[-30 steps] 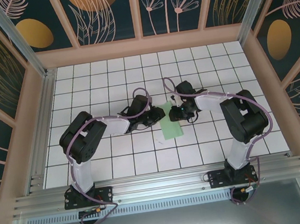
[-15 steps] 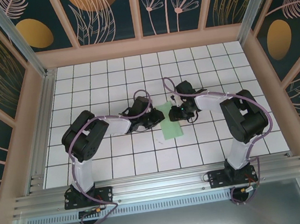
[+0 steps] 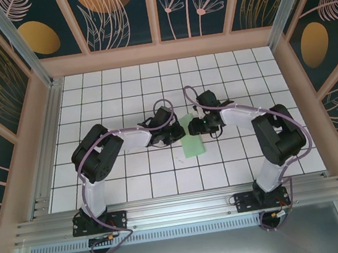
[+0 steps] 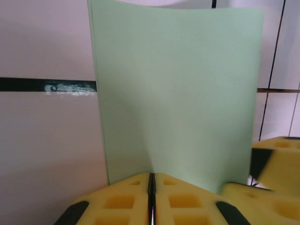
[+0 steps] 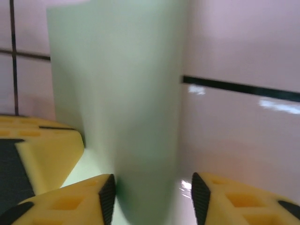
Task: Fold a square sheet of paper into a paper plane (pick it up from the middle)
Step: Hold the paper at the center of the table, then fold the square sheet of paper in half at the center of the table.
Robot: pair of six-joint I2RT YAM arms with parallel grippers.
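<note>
Left wrist camera: left gripper [image 4: 151, 183] pinches one edge of the folded green sheet of paper [image 4: 178, 93]. Right wrist camera: right gripper [image 5: 152, 194] spread astride it. Overhead: it lies mid white-tiled worktop [image 3: 120, 89], floral panels [image 3: 117, 15] around.

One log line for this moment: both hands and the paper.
left hand: shut on green paper sheet edge | right hand: open around its other edge | sheet: bowed, over tiled table

I can read no text, label, brand, number or sign in any of my feeds; the square sheet of paper [image 4: 178, 93] is plain green, unmarked; the wall panels [image 3: 120, 14] carry only drawn leaves and flowers, no lettering.
</note>
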